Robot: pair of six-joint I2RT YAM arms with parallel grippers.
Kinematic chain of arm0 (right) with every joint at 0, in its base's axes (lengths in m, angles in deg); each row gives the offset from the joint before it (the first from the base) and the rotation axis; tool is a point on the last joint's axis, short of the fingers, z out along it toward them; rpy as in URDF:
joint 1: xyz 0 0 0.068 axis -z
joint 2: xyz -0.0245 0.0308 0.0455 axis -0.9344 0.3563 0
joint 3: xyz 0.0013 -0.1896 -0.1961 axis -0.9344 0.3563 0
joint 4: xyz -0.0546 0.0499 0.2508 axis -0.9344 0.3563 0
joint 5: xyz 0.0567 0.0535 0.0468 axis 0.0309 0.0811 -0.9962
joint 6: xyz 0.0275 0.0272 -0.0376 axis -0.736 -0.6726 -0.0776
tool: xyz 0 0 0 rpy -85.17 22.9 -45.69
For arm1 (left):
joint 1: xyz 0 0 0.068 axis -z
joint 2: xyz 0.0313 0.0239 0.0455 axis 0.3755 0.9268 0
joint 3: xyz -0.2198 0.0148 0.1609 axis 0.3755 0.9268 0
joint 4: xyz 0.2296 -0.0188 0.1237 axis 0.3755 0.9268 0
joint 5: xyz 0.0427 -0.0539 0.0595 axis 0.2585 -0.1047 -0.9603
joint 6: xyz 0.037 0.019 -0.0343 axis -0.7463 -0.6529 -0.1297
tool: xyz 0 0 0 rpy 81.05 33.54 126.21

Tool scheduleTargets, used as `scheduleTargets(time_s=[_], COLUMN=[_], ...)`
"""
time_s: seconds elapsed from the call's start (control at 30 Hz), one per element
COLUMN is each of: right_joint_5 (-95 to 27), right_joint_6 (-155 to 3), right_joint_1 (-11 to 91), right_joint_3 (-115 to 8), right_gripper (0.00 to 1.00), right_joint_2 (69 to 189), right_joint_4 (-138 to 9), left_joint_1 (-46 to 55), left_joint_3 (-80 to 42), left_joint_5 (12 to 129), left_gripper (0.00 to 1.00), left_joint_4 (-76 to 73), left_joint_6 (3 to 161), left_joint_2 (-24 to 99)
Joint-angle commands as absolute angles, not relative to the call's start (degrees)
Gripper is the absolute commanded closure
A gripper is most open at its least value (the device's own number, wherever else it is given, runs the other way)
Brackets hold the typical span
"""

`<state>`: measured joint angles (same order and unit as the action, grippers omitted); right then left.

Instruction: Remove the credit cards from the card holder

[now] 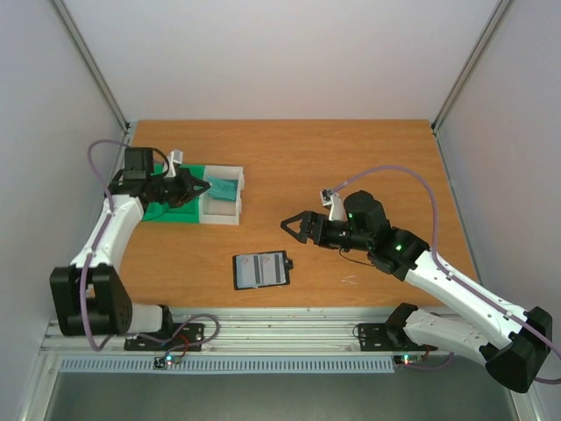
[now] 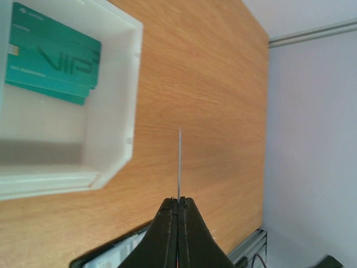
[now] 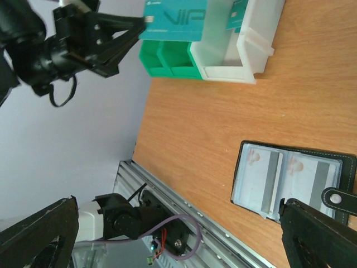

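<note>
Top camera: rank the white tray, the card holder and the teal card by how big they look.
1. white tray, narrowly ahead.
2. card holder, nearly the same, so these two are hard to separate.
3. teal card, clearly the smallest.

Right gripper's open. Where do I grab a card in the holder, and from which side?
I'd take the card in the pocket beside the clasp tab, nearest the right gripper. The card holder lies open and flat, so only a card edge can be pinched: come steeply from above at the pocket's mouth. Which edge that is, the views don't show.
</note>
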<state>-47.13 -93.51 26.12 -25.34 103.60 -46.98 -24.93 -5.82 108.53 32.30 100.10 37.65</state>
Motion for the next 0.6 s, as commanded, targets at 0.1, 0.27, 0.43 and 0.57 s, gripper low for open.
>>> scheduleTargets(time_s=[0.1, 0.27, 0.43, 0.57], right_joint_5=[-47.3, -46.5, -46.1, -46.3], right_joint_6=[-89.6, -88.5, -88.6, -89.2], right_joint_1=[26.8, 27.1, 27.3, 27.3], right_joint_3=[-28.8, -30.1, -30.1, -29.9], right_gripper=[0.01, 0.02, 0.02, 0.02], right_joint_2=[103.2, 102.9, 103.0, 103.4], right_joint_4=[-43.5, -41.8, -41.8, -42.4], left_joint_1=[-25.3, -25.3, -25.3, -25.2], left_joint_3=[-16.1, -20.9, -23.8, -25.1], left_joint_5=[103.9, 101.6, 99.9, 99.1], left_gripper=[1.0, 1.0, 1.0, 1.0], left_joint_4=[36.8, 37.8, 37.4, 36.5], left_joint_6=[91.4, 91.0, 91.3, 92.0], left_joint_2=[50.4, 57.6, 62.0, 65.1])
